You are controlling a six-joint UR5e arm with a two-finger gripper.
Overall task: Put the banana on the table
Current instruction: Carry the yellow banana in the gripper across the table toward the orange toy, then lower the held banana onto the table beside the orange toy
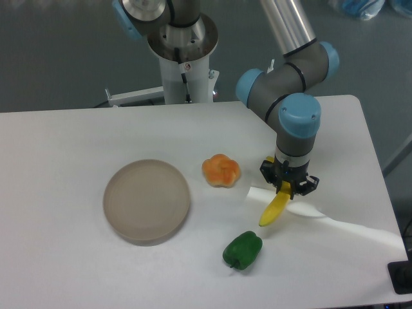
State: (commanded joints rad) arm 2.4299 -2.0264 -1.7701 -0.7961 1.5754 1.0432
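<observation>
The yellow banana (273, 210) hangs tilted, its middle held in my gripper (284, 187), which is shut on it. Its lower tip points down and left, just above or near the white table (64, 148), right of centre. I cannot tell whether the tip touches the surface. The arm's wrist stands straight above the gripper, and the banana's top end shows just left of it.
An orange lobed fruit (221, 170) lies left of the gripper. A green pepper (243, 250) sits below and left of the banana tip. A round grey-beige plate (147, 201) stands further left. The table's right edge runs past the arm.
</observation>
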